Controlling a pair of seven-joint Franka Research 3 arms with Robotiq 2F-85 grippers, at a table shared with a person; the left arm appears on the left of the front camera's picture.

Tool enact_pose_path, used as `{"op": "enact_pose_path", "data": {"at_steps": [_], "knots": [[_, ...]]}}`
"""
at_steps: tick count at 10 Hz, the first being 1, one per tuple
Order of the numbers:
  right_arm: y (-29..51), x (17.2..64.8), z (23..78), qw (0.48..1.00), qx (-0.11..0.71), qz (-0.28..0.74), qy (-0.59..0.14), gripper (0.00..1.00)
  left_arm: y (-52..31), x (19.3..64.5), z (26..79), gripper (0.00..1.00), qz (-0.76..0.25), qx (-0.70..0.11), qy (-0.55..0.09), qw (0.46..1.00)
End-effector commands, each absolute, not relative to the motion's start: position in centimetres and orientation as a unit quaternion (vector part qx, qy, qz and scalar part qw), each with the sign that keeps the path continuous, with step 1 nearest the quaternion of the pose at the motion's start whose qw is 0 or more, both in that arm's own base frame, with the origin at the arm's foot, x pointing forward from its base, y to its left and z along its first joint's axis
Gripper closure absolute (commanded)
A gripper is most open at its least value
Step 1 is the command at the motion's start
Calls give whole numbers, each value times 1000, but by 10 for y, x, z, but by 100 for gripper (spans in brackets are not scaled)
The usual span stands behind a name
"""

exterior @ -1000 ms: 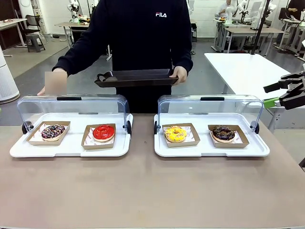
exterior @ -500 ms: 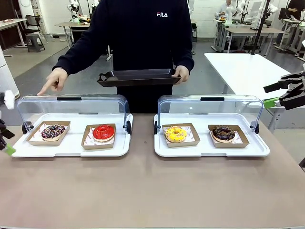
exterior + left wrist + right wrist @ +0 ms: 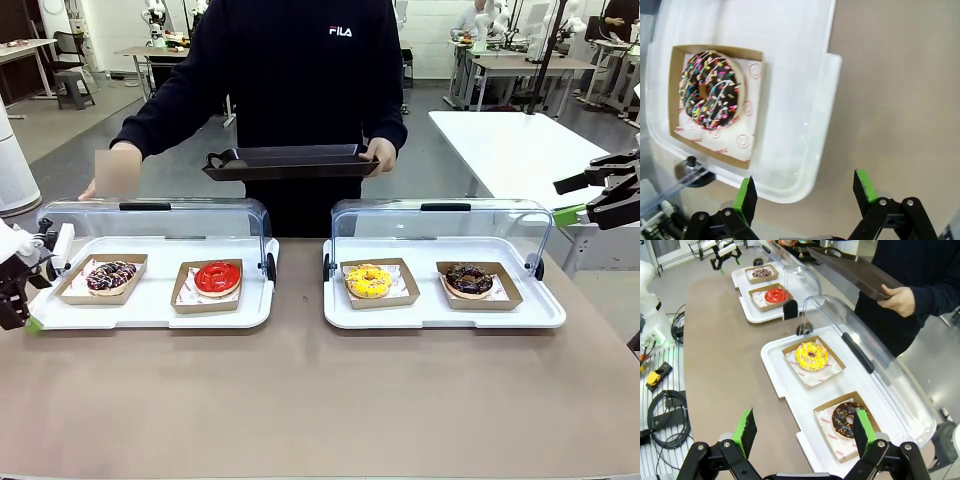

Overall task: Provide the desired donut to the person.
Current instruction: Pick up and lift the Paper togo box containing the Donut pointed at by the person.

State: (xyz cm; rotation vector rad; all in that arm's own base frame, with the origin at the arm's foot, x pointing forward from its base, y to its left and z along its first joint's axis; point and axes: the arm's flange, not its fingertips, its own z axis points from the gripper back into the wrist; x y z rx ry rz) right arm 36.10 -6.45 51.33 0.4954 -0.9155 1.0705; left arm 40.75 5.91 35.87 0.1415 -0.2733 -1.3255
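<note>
**Left pincer moves in towards the sprinkle donut**

The person [image 3: 300, 80] stands at the far side of the brown table [image 3: 300, 400]. One hand [image 3: 378, 153] holds a dark tray [image 3: 290, 162] out flat. The other hand [image 3: 117, 172] is held out above the end of the left box's clear lid [image 3: 150, 215]. That hand is too blurry to tell if it points.

Two white boxes sit side by side on the table, both with their clear lids up. The left box [image 3: 150, 312] holds the sprinkle donut [image 3: 111, 275] and the red donut [image 3: 217, 277]. The right box [image 3: 440, 318] holds the yellow donut [image 3: 368, 281] and the dark donut [image 3: 468, 279]. Each donut lies in its own little brown paper dish.

The left pincer [image 3: 805, 185] has its two fingers wide apart, and nothing is between them. It hangs at the outer end of the left box, just beside the sprinkle donut's end. In the left wrist view, one green fingertip [image 3: 746, 192] is over the white rim of the box. The other green fingertip is over the bare table. The sprinkle donut lies a little past the fingers, off to one side, and the pincer does not touch it.

The right pincer [image 3: 804, 425] is also wide apart and holds nothing. It hangs high, out past the far end of the right box. The dark donut is the nearest one below it and the yellow donut is next. It is well apart from all the donuts.
</note>
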Motion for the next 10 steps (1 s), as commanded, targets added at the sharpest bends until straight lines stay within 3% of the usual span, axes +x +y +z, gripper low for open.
{"op": "enact_pose_path", "data": {"at_steps": [1,4,10], "knots": [[-64,365,512,725,232,488,-427,0,68,428,345,0,-613,99,-151,769],[-64,365,512,725,232,488,-427,0,66,458,338,0,-620,75,-151,766],[-64,365,512,725,232,488,-427,0,65,474,336,0,-624,63,-108,772]]}}
